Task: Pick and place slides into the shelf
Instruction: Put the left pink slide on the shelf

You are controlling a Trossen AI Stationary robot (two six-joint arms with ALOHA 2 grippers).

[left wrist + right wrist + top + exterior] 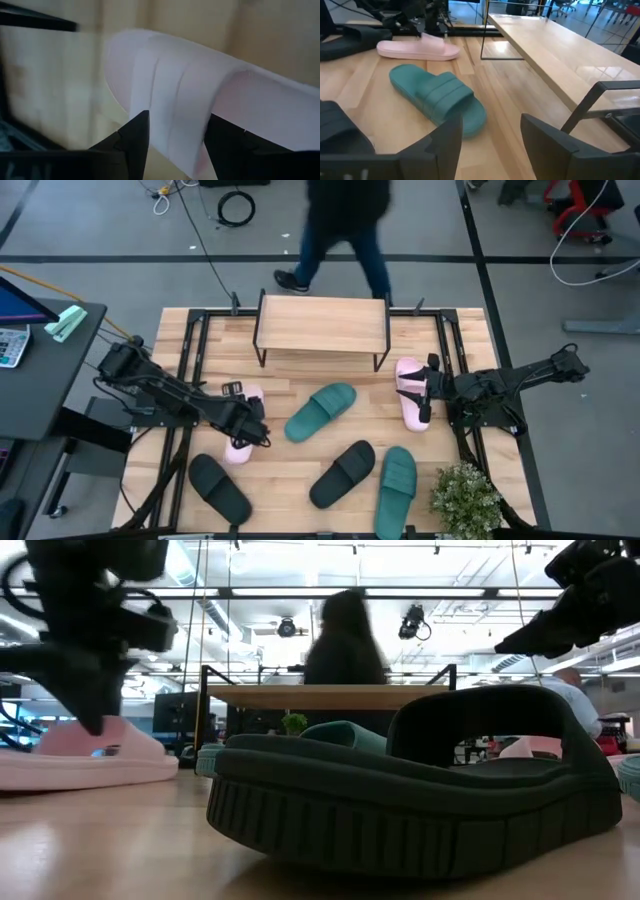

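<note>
Your left end effector (pixel 252 420) sat low over the pink slide (pixel 243 430) on the left of the tabletop (pixel 300 480), its fingers (pixel 135 137) spread apart and straddling the wide strap, not yet clamped on it. Your right end effector (pixel 428 390) was also spread open and empty, hovering above the other pink slide (pixel 408 392), which lay on the tabletop near the right leg of the shelf (pixel 322 323). Nothing rested on the shelf's plank; two teal slides (pixel 322 410) and two black slides (pixel 342 474) lay scattered in front of it. To do the left pickup well, I judged you needed the strap centred between the fingers before closing, with the bite deep enough that soft foam would not peel out as you lifted. Close gently, since foam squashes, and lift straight up before swinging toward the shelf. A person (pixel 345 225) was walking behind the shelf, so you needed to keep the arm's path low and short.
</note>
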